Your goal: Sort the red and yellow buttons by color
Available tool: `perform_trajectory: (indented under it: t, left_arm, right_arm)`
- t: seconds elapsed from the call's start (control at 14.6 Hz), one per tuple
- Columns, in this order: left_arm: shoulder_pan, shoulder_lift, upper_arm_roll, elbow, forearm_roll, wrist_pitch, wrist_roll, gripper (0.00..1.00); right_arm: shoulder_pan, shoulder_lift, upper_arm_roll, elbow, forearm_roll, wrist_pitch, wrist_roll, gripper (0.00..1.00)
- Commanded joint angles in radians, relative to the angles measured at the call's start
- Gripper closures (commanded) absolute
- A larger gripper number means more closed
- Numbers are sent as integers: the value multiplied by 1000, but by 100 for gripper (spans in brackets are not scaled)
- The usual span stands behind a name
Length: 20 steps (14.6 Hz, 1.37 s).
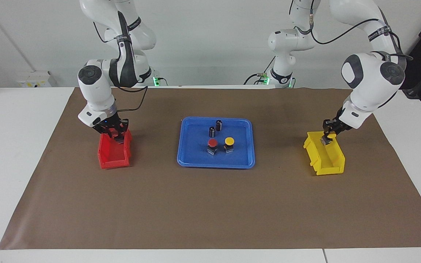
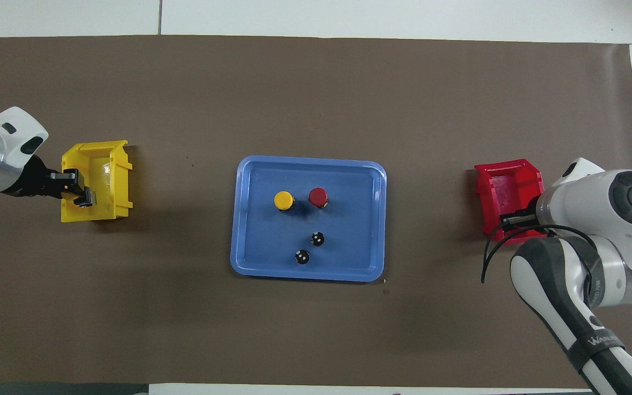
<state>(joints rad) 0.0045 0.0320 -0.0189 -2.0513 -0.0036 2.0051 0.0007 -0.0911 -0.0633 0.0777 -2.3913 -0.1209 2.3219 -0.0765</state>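
One red button [image 1: 212,143] and one yellow button [image 1: 229,141] stand side by side in the blue tray [image 1: 216,164]. They also show in the overhead view, the red button [image 2: 318,196] and the yellow button [image 2: 283,200]. My left gripper [image 1: 328,138] is over the yellow bin [image 1: 329,166], low at the end nearer the robots, shut on a second yellow button [image 1: 330,136]. My right gripper [image 1: 117,133] is low in the red bin [image 1: 113,160], with a small dark block [image 1: 119,139] at its tip. My own arm mostly hides it in the overhead view.
Two small dark cylinders [image 1: 218,124] [image 1: 212,131] stand in the tray, nearer the robots than the buttons. The tray [image 2: 305,274] sits mid-table on a brown mat, the yellow bin [image 2: 96,151] toward the left arm's end and the red bin [image 2: 505,170] toward the right arm's end.
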Motion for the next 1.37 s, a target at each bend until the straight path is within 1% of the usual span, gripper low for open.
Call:
perform_trajectory:
  t: [0.0, 0.07, 0.21, 0.27, 0.34, 0.41, 0.48, 0.55, 0.62, 0.75, 0.82, 0.96, 1.03, 1.1, 1.17, 1.24, 1.3]
  left_arm:
    - [-9, -31, 4, -108, -6, 137, 1, 98]
    - [-6, -24, 4, -122, -6, 168, 1, 98]
    - [2, 3, 4, -124, -6, 201, 4, 98]
    - [3, 14, 5, -124, -6, 222, 8, 98]
    - [5, 20, 4, -124, -6, 234, 12, 98]
    - [3, 22, 5, -127, -6, 238, 10, 85]
    - [5, 22, 5, -122, -6, 230, 12, 47]
    - [5, 23, 5, -115, -6, 219, 12, 33]
    - [5, 23, 5, -101, -6, 202, 12, 31]
    - [6, 22, 5, -41, -6, 120, 12, 30]
    - [6, 22, 5, 5, -6, 62, 12, 30]
    - [14, 20, 7, 124, -6, -96, 12, 30]
    - [21, 16, 5, 184, -6, -170, 12, 26]
    - [9, 11, 4, 225, -6, -219, 1, 16]
    - [-18, 6, -10, 241, -7, -239, -26, 12]
    - [-90, 5, -16, 229, -6, -227, -122, 8]
    - [-156, -4, -18, 211, -6, -211, -237, 3]
  right_arm:
    - [-22, -18, 5, -32, -16, 30, 1, 57]
    - [-22, -18, 5, -32, -16, 27, 0, 54]
    - [-22, -18, 5, -22, -37, 14, -3, 52]
    - [-22, -17, 5, -14, -55, 2, -2, 47]
    - [-22, -12, 7, 6, -57, -10, 0, 35]
    - [-15, -6, 7, 39, -57, -44, 1, 34]
    - [-7, 3, 8, 81, -57, -90, 7, 34]
    - [-4, 11, 10, 128, -57, -134, 7, 34]
    - [-4, 16, 11, 171, -57, -174, 9, 34]
    - [13, 28, 14, 274, -42, -254, 9, 34]
    - [48, 45, 13, 343, -17, -307, 20, 34]
    - [117, 110, 13, 502, 70, -381, 128, 34]
    - [169, 138, 13, 559, 84, -386, 209, 34]
    - [209, 155, 13, 596, 84, -377, 292, 34]
    - [261, 172, 14, 622, 86, -369, 376, 35]
    - [322, 195, 13, 668, 86, -368, 467, 35]
    - [382, 250, 13, 728, 78, -366, 562, 37]
